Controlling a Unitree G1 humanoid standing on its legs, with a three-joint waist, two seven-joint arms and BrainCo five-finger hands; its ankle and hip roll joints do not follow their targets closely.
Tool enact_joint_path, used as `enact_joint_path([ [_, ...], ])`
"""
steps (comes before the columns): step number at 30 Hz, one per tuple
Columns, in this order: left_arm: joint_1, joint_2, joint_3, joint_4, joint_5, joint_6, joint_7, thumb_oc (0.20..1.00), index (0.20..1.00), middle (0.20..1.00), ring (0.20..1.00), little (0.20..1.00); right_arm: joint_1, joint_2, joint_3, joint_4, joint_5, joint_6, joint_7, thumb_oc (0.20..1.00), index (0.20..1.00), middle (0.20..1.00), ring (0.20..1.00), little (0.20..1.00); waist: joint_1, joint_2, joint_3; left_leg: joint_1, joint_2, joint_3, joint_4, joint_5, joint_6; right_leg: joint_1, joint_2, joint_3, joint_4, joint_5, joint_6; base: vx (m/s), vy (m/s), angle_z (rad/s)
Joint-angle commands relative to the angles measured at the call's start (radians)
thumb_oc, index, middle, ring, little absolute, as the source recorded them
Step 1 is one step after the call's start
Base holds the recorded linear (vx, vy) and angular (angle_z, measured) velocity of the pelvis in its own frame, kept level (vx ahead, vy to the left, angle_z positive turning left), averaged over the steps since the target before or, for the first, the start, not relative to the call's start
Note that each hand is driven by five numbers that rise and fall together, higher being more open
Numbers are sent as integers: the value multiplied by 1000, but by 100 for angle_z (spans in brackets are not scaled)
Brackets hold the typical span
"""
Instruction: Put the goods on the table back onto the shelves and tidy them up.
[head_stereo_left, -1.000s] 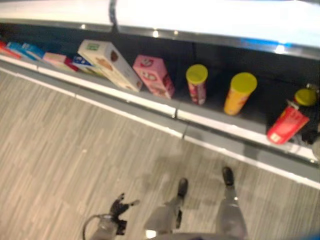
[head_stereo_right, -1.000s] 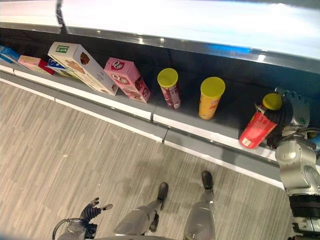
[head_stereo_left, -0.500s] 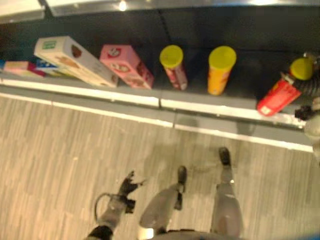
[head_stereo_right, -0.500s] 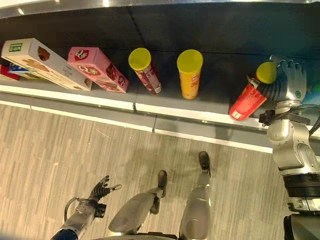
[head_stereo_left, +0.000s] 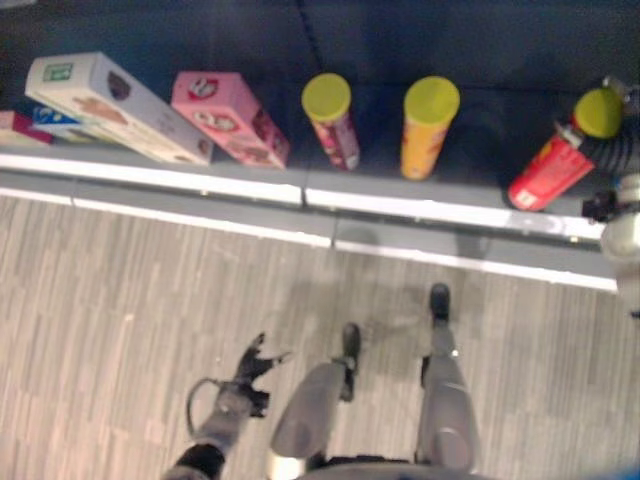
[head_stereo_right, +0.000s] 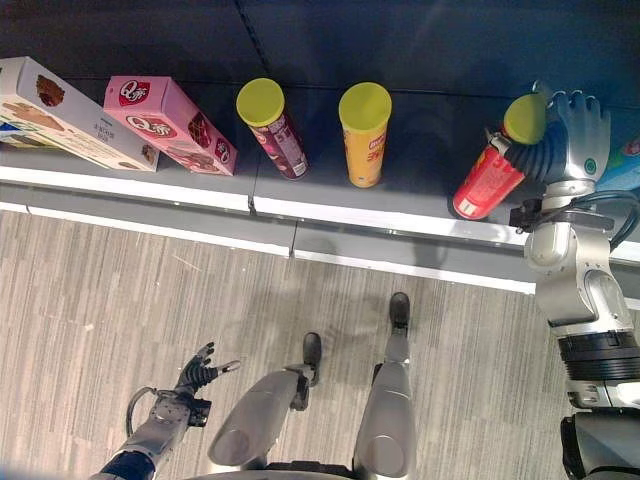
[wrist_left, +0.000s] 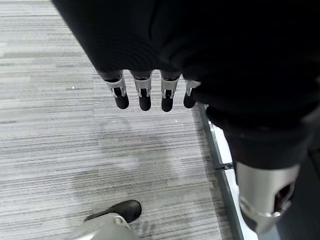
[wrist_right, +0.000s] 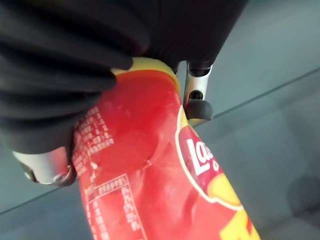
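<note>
Meanwhile, at the frame's right edge, the right robot hand (head_stereo_right: 572, 135) grips a tilted red can (head_stereo_right: 487, 178) on the shelf (head_stereo_right: 330, 215); stand it upright before letting go, while the left robot hand (head_stereo_right: 197, 372) hangs empty, fingers relaxed, lower left.

Glossy red tube (wrist_right: 165, 185) w/ plastic lid; matt grey shelf (head_stereo_right: 400, 190).

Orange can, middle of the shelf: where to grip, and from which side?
Probably mid-body, from the front. The orange can stands upright with its yellow lid on, apart from the maroon can on one side and the tilted red can in the right hand on the other. That leaves room for fingers and thumb round the cylinder below the lid.
</note>
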Motion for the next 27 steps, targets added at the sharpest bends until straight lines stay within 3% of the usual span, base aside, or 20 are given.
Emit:
enact_joint_path([
  [1,29,80,-26,-13,-15,0,22,1000,1000,1000,1000,1000,-110,-90,-24,-69,-34,9,-71,200,200,200,200,200,17,0,-19,26,14,-76,-87,-51,-16,-36,-71,6,89,-92,65,-71,2,7],
  [4,30,82,-40,-8,-8,-5,18,1000,1000,1000,1000,1000,-163,-119,-6,-58,-33,14,-75,200,200,200,200,200,23,1,-18,14,-2,-67,-78,-62,-20,-37,-97,-9,59,-70,66,-28,4,3],
  [12,21,77,-60,-4,-14,-16,18,1000,1000,1000,1000,1000,-269,-186,60,51,-6,25,-92,200,200,200,200,200,26,18,-15,-38,-27,-74,-53,-56,-19,-75,-106,1,34,-53,67,-22,3,-6],
  [27,43,107,-85,-66,-34,-29,9,1000,1000,1000,1000,1000,-378,-267,96,228,44,56,-155,200,200,200,200,200,33,62,26,-103,-8,-102,-50,-35,-55,-138,-87,-25,67,-76,59,9,-45,8],
])
